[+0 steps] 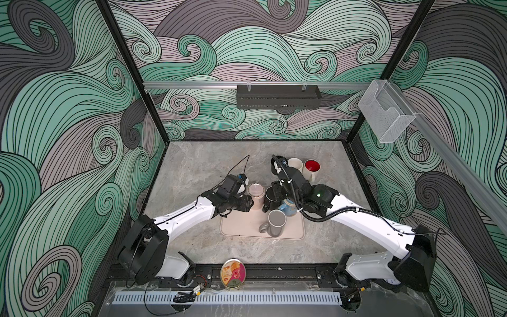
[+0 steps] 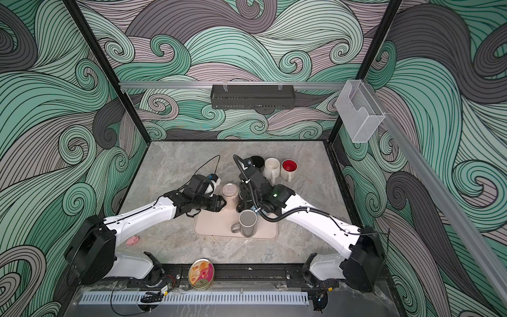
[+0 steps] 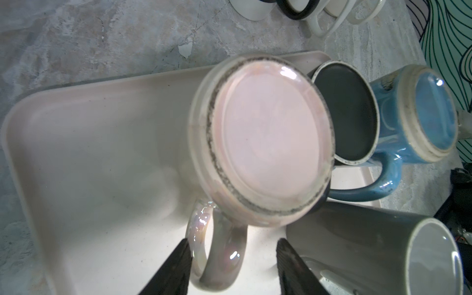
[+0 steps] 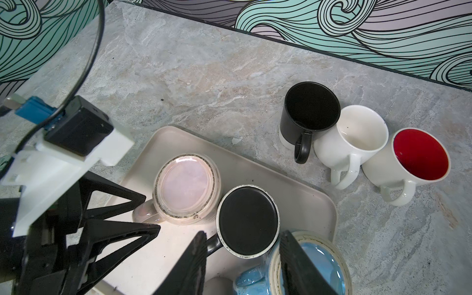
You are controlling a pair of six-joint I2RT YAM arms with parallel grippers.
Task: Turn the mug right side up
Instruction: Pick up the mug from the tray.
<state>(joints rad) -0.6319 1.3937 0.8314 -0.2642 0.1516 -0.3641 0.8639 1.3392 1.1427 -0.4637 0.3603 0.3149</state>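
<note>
On tray (image 1: 238, 228): pink mug (image 1: 256, 192), dark mug (image 4: 247, 220), blue mug (image 3: 429, 112) inverted.

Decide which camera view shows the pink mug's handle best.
The left wrist view: the pink mug's handle fills the foreground. The right wrist view shows only a stub; in both top views the left gripper hides it.
</note>
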